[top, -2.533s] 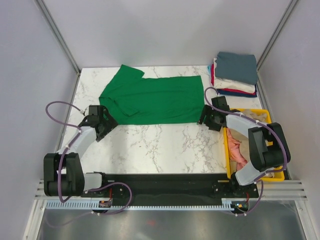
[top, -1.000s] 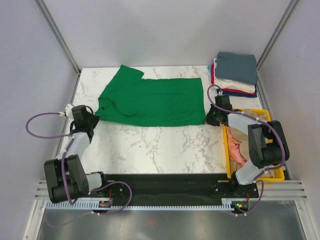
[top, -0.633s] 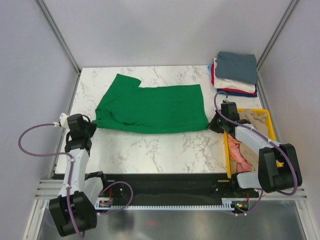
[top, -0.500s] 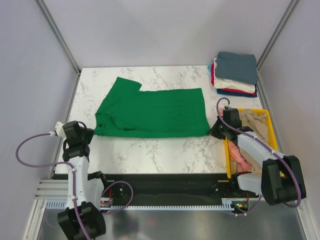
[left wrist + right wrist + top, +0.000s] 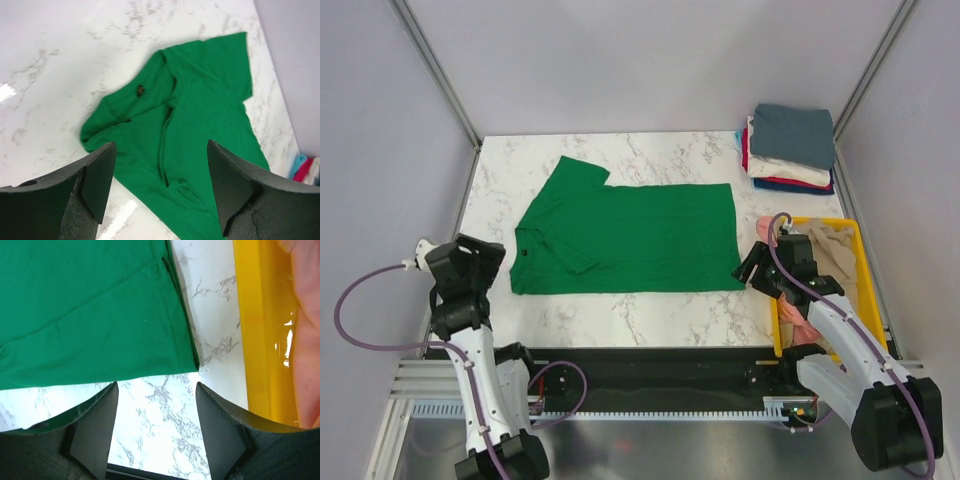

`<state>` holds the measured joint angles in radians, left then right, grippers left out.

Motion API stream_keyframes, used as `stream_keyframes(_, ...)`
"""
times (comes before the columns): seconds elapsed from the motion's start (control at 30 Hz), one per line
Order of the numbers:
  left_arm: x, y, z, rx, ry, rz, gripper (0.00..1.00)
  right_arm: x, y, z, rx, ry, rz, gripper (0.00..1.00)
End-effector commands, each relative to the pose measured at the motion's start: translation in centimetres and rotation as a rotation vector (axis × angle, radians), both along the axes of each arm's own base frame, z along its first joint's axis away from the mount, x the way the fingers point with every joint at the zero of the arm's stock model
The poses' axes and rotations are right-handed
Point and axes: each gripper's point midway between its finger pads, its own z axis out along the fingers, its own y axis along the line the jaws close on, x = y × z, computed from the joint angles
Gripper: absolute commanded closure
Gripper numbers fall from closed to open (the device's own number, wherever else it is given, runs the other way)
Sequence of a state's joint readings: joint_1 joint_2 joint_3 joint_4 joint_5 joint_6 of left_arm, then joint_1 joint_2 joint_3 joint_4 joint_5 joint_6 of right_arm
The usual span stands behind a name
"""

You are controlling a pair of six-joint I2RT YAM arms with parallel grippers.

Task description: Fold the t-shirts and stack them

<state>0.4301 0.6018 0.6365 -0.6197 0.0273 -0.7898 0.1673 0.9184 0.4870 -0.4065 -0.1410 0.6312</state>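
A bright green t-shirt lies spread flat on the marble table, neck to the left and hem to the right. My left gripper hovers open just off its collar end; in the left wrist view the green t-shirt lies below the wide-apart fingers, untouched. My right gripper is open beside the hem corner, with the green t-shirt's corner lying ahead of its empty fingers. Several folded t-shirts are stacked at the back right, a slate blue one on top.
A yellow bin stands at the table's right edge, holding a beige garment and a pink one. Its wall runs close to my right gripper. Grey walls enclose the table on three sides.
Both grippers dragged the green t-shirt toward the near edge, then opened and let go of it. Both arms have drawn back toward the front; the shirt now lies flat.
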Motion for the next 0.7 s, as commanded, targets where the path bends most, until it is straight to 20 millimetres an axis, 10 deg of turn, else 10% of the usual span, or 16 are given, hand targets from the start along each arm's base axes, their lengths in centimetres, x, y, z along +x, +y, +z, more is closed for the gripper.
stream_keyframes(0.0, 2.7, -1.2, 4.7, 0.095, -0.105, -0.208, 0.20, 0.7, 0.7, 3.1, 0.018, -0.070, 0.055, 0.29)
stream_keyframes(0.23, 12.7, -2.1, 10.1, 0.100, -0.164, -0.537, 0.14, 1.8, 1.3, 5.6, 0.032, -0.143, 0.086, 0.29)
stream_keyframes(0.67, 35.3, -4.4, -0.7, 0.045, 0.050, -0.777, 0.22, 3.2, 4.2, 7.4, 0.132, -0.247, 0.220, 0.29)
